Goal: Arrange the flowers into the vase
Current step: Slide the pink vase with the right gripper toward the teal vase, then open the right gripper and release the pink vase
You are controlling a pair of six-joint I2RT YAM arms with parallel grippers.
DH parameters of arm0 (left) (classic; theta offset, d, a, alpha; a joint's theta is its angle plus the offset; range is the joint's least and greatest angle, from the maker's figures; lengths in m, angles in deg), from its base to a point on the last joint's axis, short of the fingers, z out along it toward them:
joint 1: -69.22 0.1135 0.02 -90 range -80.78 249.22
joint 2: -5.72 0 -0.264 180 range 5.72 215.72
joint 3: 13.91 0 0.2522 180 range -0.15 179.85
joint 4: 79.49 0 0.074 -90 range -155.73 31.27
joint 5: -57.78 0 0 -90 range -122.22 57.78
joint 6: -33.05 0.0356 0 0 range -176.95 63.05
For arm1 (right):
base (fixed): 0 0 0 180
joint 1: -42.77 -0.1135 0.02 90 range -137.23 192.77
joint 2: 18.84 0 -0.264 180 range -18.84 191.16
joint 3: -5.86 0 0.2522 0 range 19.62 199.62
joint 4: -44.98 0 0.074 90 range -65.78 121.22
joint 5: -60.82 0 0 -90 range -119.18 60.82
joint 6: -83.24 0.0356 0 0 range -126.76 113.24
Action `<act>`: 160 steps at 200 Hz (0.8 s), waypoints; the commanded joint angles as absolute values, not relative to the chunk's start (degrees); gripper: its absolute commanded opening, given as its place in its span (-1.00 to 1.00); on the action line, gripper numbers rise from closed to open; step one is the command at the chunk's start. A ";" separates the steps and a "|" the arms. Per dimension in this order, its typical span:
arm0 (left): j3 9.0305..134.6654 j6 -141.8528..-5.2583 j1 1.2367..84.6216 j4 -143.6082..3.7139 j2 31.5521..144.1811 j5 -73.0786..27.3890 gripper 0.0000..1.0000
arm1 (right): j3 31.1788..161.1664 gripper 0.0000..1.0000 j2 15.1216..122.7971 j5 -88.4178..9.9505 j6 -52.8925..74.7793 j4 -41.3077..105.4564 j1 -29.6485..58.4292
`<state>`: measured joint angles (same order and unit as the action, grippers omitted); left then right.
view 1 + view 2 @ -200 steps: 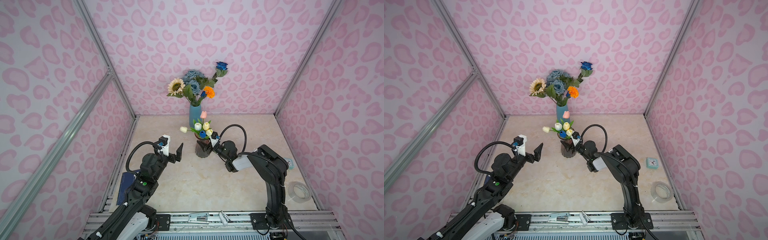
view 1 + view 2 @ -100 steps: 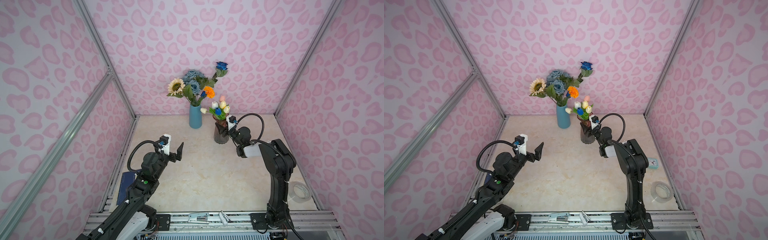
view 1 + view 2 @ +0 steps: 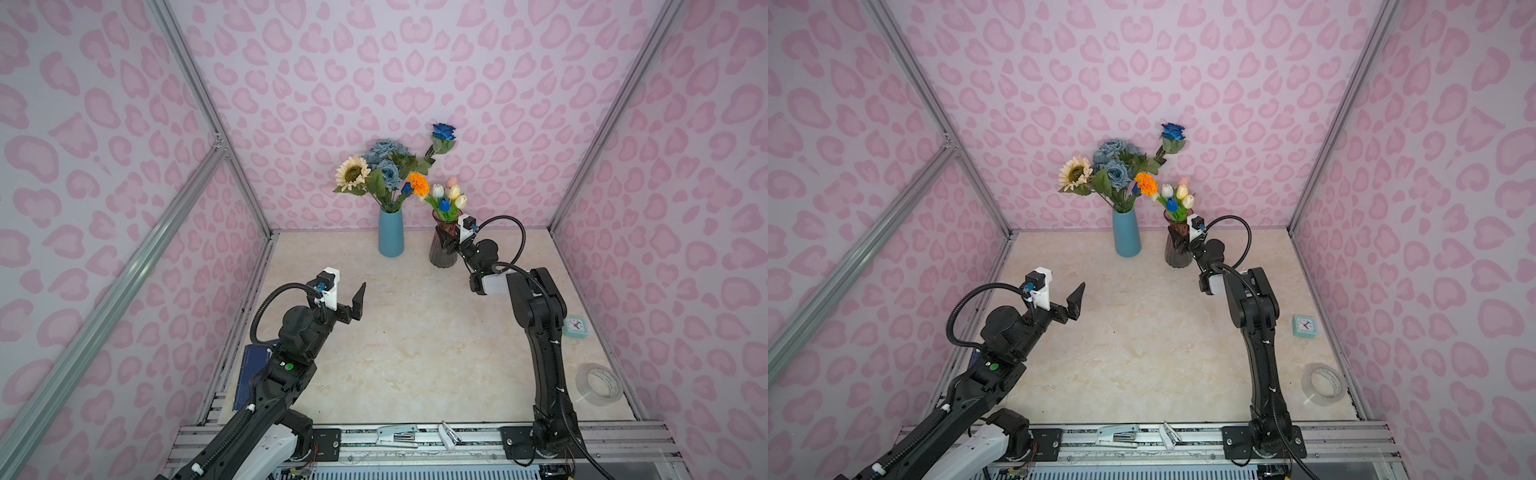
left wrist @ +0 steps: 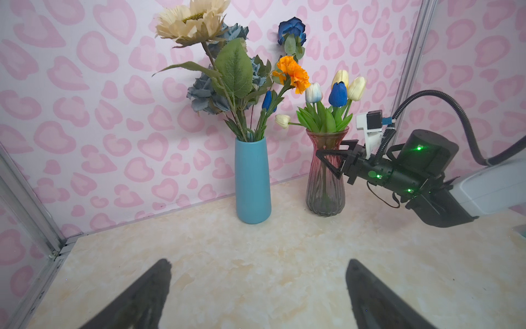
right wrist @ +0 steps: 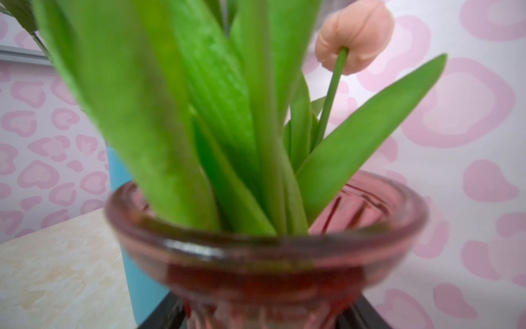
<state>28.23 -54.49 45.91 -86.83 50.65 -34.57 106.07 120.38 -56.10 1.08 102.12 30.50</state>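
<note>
A blue vase stands at the back wall. It holds a cream sunflower, dusty-blue roses, an orange marigold and a bright blue rose. Just right of it is a pink glass vase full of tulips, its base looking down on the table. My right gripper is shut on its neck. My left gripper hangs open and empty above the table's left middle.
A small teal clock and a clear tape roll lie by the right wall. A dark blue book sits at the left edge under my left arm. A stapler rests on the front rail.
My right gripper has carried the glass vase with the tulips from the middle of the table back and to the right, beside the blue vase. The left arm has barely moved.
</note>
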 commanded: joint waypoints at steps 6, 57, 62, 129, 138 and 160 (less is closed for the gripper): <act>28.75 -53.79 45.95 -88.29 50.36 -35.44 0.94 | 109.84 0.00 123.75 -54.67 2.16 108.69 31.06; 28.84 -53.47 45.95 -88.84 50.76 -35.91 0.94 | 109.09 0.38 124.31 -52.46 -0.24 109.55 30.87; 28.85 -53.51 45.91 -89.13 50.88 -35.84 0.94 | 108.24 0.44 123.97 -51.80 -0.40 110.53 30.82; 29.98 -53.36 45.95 -89.99 52.91 -34.59 0.94 | 101.88 0.96 120.57 -51.50 -2.35 109.57 30.56; 30.08 -53.35 45.94 -90.03 52.95 -34.59 0.94 | 100.95 0.96 119.86 -51.42 -2.58 109.54 30.51; 29.82 -53.08 45.99 -90.25 53.17 -34.83 0.94 | 97.75 0.96 117.80 -51.64 -3.60 110.64 30.12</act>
<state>29.19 -53.88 45.91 -87.22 52.90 -35.16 100.20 119.48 -51.79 -1.85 108.24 30.52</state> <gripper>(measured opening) 0.968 0.977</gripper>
